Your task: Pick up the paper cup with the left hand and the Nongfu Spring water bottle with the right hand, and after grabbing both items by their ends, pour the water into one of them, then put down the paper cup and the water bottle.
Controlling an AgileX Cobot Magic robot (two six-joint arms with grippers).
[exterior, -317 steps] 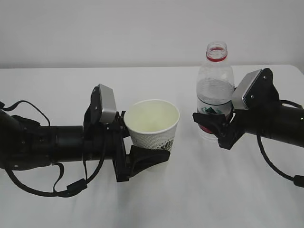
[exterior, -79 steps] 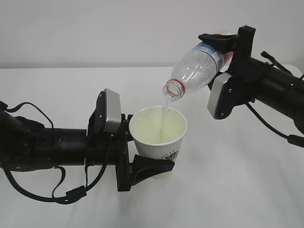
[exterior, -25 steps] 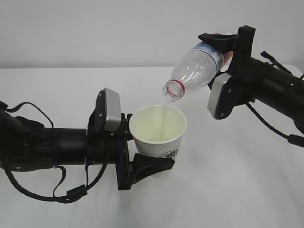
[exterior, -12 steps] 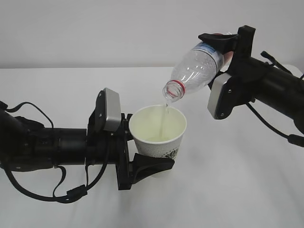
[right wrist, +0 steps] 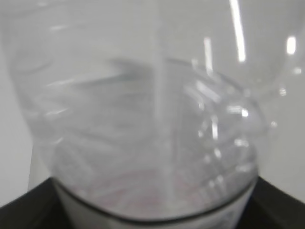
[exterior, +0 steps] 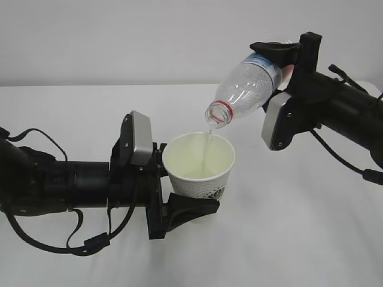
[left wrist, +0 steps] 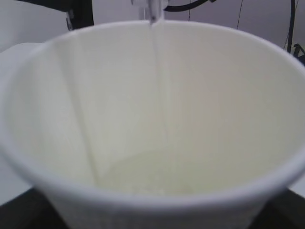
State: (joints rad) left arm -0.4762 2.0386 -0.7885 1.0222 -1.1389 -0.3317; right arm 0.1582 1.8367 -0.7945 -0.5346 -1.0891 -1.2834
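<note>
Nothing has shifted since half a sec ago: right hand [exterior: 281, 60] grasps the Nongfu Spring water bottle [exterior: 246, 85], tilted above the paper cup [exterior: 199, 165] (left hand [exterior: 170, 194] clamps it). Keep mouth centred over cup; thin water [exterior: 207, 152] stream.

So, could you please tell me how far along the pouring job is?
Done: left gripper holds the white tapered paper cup; right gripper holds the clear plastic bottle. In hand: bottle tilted, a thin stream of water entering the cup. Left: stop pouring, set both down.
</note>
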